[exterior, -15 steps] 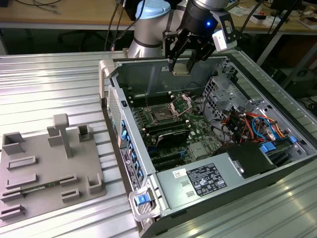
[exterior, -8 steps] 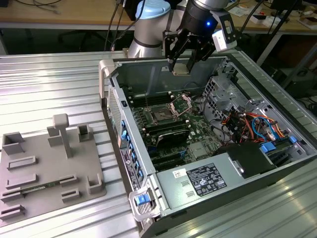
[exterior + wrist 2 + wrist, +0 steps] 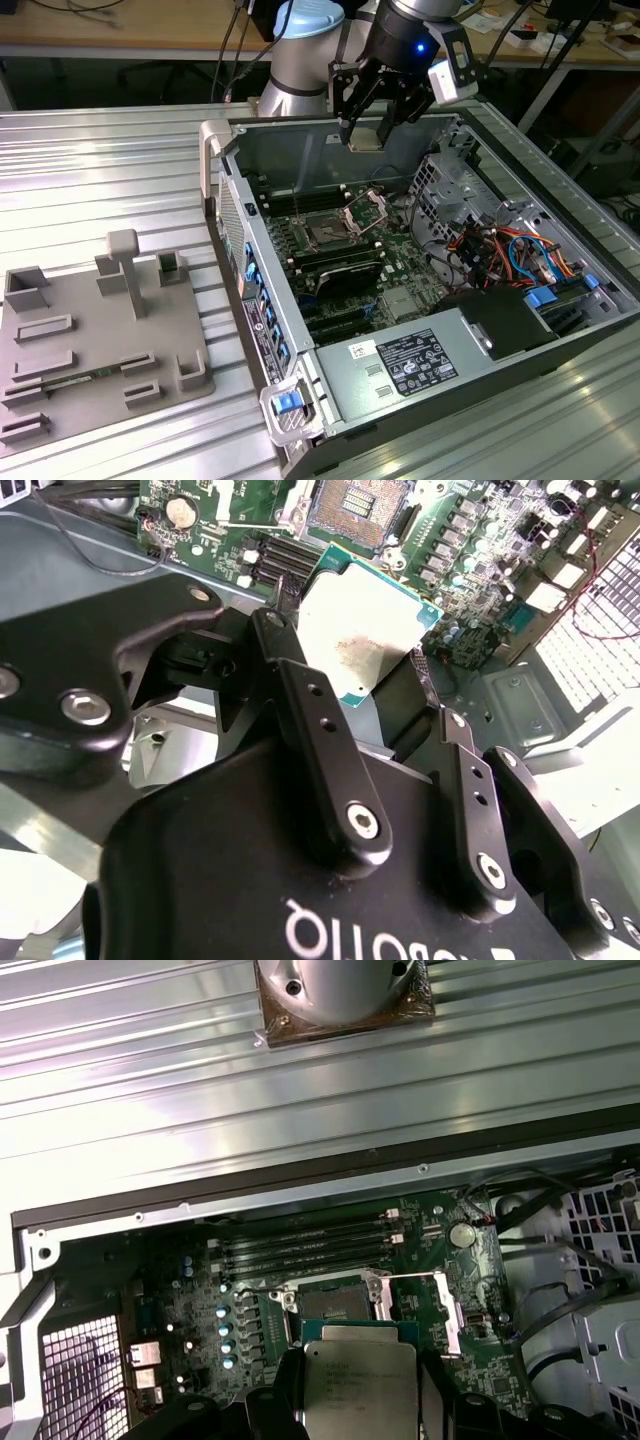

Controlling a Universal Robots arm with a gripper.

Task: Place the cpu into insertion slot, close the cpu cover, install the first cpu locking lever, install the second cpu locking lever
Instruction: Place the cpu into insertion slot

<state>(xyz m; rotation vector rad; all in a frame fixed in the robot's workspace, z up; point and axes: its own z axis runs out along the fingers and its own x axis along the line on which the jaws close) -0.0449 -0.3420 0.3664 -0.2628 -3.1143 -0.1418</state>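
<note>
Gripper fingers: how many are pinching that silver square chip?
2. One finger presses one edge of the cpu, and the other finger presses the opposite edge. No further fingers seem hidden.

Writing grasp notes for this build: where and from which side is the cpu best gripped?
Probably by two opposite edges, from above its top face, as the tool holds the cpu now. It is thin, flat and square, so side pinching leaves the underside free.
</note>
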